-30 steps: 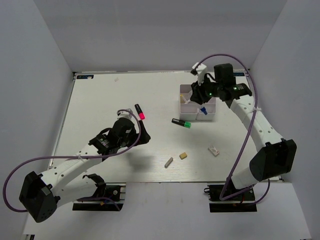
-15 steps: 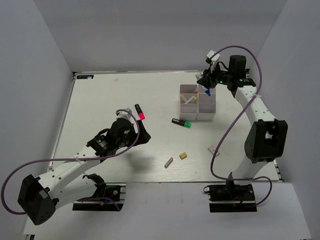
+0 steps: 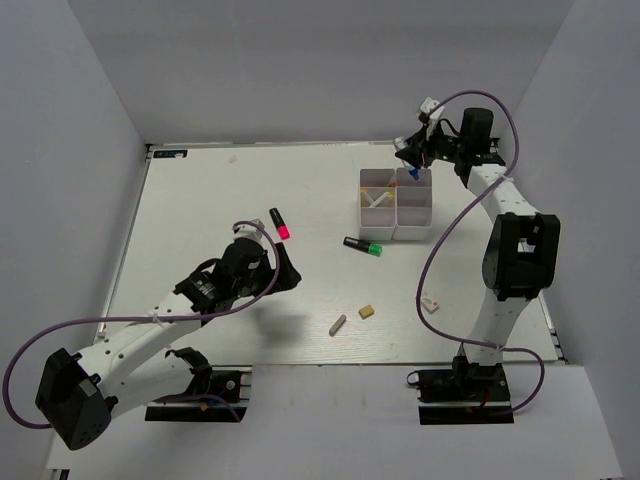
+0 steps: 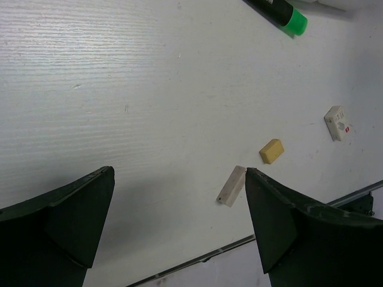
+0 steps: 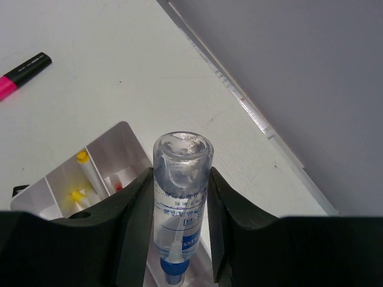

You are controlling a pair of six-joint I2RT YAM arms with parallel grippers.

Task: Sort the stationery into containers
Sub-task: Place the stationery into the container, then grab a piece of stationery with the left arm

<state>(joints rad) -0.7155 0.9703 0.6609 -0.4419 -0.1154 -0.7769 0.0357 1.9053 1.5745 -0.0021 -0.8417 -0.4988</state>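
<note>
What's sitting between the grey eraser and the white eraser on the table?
The tan eraser, closer to the grey eraser than to the white eraser; it shows in the top view and the left wrist view.

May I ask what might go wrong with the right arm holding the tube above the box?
The clear tube hangs blue tip down in the right gripper near the far right rim of the white box; released off-centre, it may glance off and fall outside. Its smooth round body is pinched by two fingers only, so it could slip early.
</note>
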